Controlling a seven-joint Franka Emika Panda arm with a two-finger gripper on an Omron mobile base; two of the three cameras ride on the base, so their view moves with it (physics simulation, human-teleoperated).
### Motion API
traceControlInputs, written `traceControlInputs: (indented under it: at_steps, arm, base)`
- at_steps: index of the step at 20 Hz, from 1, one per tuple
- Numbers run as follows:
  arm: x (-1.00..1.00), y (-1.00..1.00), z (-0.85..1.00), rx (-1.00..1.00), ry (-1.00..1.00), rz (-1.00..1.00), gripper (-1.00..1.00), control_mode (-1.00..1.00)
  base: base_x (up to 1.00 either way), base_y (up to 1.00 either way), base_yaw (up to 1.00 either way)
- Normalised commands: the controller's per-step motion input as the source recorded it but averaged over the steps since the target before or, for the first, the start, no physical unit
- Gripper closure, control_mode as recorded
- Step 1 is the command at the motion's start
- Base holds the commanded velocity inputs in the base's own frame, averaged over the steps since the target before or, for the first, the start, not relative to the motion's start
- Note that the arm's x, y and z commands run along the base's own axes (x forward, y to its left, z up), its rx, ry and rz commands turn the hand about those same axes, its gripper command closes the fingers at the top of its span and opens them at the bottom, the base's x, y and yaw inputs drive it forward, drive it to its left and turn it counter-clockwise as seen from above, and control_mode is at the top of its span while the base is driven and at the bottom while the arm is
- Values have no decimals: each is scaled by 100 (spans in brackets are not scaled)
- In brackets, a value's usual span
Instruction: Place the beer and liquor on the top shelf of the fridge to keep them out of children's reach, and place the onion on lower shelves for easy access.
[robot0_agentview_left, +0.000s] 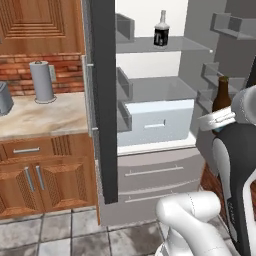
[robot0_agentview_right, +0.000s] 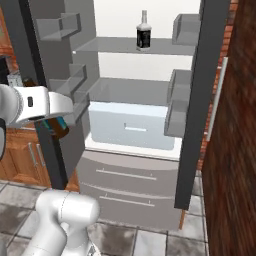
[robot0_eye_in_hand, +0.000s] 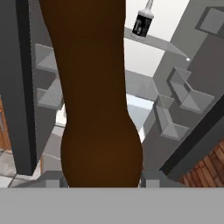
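The fridge (robot0_agentview_left: 102, 100) stands open, its white inside showing. The squat clear liquor (robot0_agentview_left: 161, 31) (robot0_agentview_right: 143, 32) (robot0_eye_in_hand: 142, 24) stands upright on the top shelf (robot0_agentview_left: 187, 45) (robot0_agentview_right: 107, 45), near the front. My gripper (robot0_agentview_left: 217, 120) (robot0_eye_in_hand: 101, 179) is shut on the dark brown beer (robot0_agentview_left: 221, 97) (robot0_agentview_right: 59, 127) (robot0_eye_in_hand: 94, 100). It holds the bottle upright in front of the fridge's right side, about level with the lower shelves (robot0_agentview_left: 155, 87) (robot0_agentview_right: 130, 90). In the hand view the bottle's body rises between the fingertips (robot0_eye_in_hand: 52, 179). The onion is out of view.
A white drawer (robot0_agentview_left: 157, 120) sits under the lower pane, with grey freezer drawers (robot0_agentview_left: 155, 172) below. Door bins (robot0_agentview_right: 180, 107) line both open doors. To the left are a stone counter (robot0_agentview_left: 45, 117) with a paper towel roll (robot0_agentview_left: 43, 81) and wooden cabinets (robot0_agentview_left: 40, 175).
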Motion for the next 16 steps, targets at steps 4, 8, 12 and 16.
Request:
traceControlInputs:
  at_steps: [4,8,12,16]
  arm:
    - [0,0,0,0,0,0,100,100]
    - [0,0,0,0,0,0,100,100]
    - [0,0,0,0,0,0,100,100]
    - [0,0,0,0,0,0,100,100]
  base:
    - [60,-9,-1]
    - [56,-15,0]
    - [48,-24,0]
    - [40,-32,0]
